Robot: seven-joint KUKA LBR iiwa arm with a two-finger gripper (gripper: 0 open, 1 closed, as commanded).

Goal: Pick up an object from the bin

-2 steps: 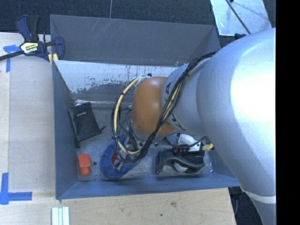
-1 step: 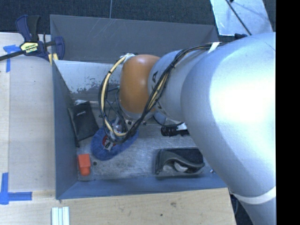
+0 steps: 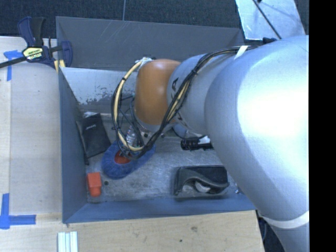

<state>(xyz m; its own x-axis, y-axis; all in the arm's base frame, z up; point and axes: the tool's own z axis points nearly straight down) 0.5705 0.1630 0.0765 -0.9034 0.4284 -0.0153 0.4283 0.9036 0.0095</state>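
Note:
My gripper hangs low in the bin's left half, partly hidden behind yellow and black cables. Right beneath it lies a blue, rounded, soft-looking thing with a red spot in its middle; the gripper's tip reaches down to that spot. A black flat rectangular thing leans against the left wall just to the gripper's left. A small orange block rests near the front left corner.
A black and grey tape-dispenser-like thing lies along the front wall at the right. A black marker with a white end lies mid-bin, partly under the arm. The arm and its orange cover hide the bin's back and right.

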